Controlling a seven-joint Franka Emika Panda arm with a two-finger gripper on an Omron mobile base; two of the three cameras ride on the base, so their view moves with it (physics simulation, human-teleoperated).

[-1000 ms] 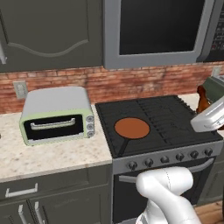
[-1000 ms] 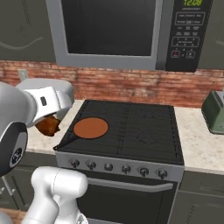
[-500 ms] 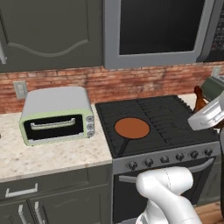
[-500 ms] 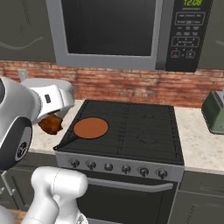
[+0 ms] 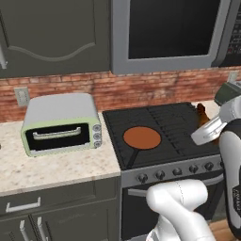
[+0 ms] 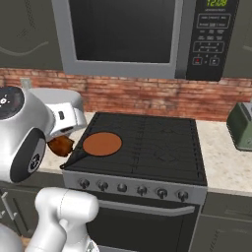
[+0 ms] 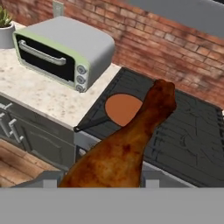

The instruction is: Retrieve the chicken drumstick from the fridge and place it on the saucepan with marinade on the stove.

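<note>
at the far left of the left base view a grey and pale green toaster oven (image 5: 61,123) sits on the speckled counter (image 5: 56,167), and the hand view adds a small potted plant (image 7: 5,27) beside it against the brick wall (image 5: 141,87). next along is the stove (image 5: 160,127), a black cooktop with a row of knobs on its grey front. the pan (image 5: 141,138) stands on its front left burner, a shallow black pan with a flat orange-brown disc inside and its handle pointing toward the front edge.

further right, the gripper (image 7: 103,183) hangs in the air with the drumstick (image 7: 127,148) clamped in it. the thick end sits down at the jaws and the narrow end points out over the cooktop. in the left base view the drumstick shows as a dark brown bit past the white hand at the stove's right side; in the right base view it sits just off the stove's left front corner, near the pan's handle. it is near the pan but not over it.

by my reading the fetching is done: the meat is in the grip and the robot faces the stove. what is left is to carry it over the orange disc, lower it and let go.

above the stove hangs a microwave (image 6: 133,34). its green clock reads something like 12:09, too small to be sure, and the button labels are unreadable. at the far right edge of the right base view a grey-green appliance (image 6: 242,125) sits on the counter.
</note>
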